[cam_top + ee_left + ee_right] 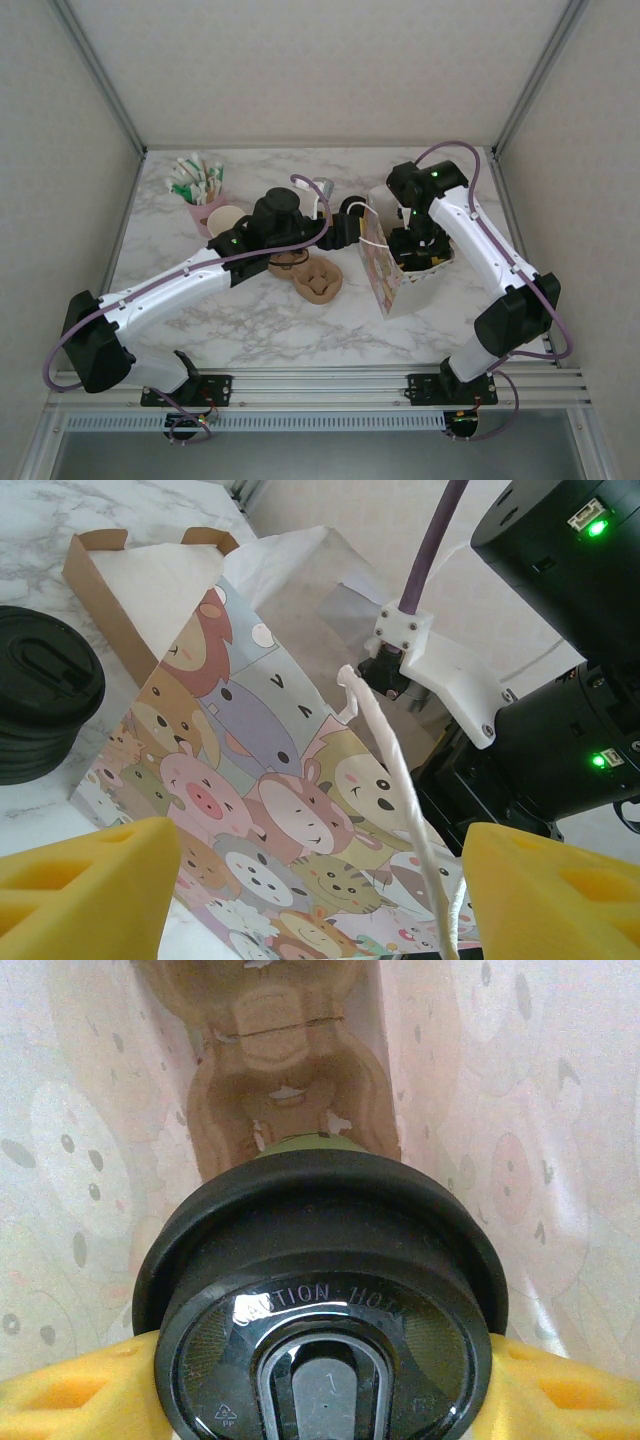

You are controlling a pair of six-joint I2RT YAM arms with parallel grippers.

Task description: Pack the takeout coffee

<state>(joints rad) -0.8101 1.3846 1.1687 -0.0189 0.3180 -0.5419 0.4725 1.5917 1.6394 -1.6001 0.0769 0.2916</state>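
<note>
The takeout coffee (320, 1290), with its black lid marked "CAUTION HOT" and a strip of olive side (305, 1142), hangs inside the paper bag (90, 1160). My right gripper (320, 1390) is shut on it, yellow fingers (70, 1390) pressing both sides of the lid. From above, the right gripper (415, 250) reaches down into the open cartoon-animal bag (385, 280). My left gripper (320, 880) is open just outside the bag's printed side (270, 780), and the white cord handle (400, 790) runs down between its fingers (90, 880), untouched. The left gripper (352, 228) sits at the bag's left.
A stack of black lids (40, 700) sits left of the bag, beside a brown cardboard box (100, 580). A moulded cardboard cup carrier (315, 278) lies under the left arm. A pink holder of sachets (200, 185) and lidless cups (228, 218) stand behind.
</note>
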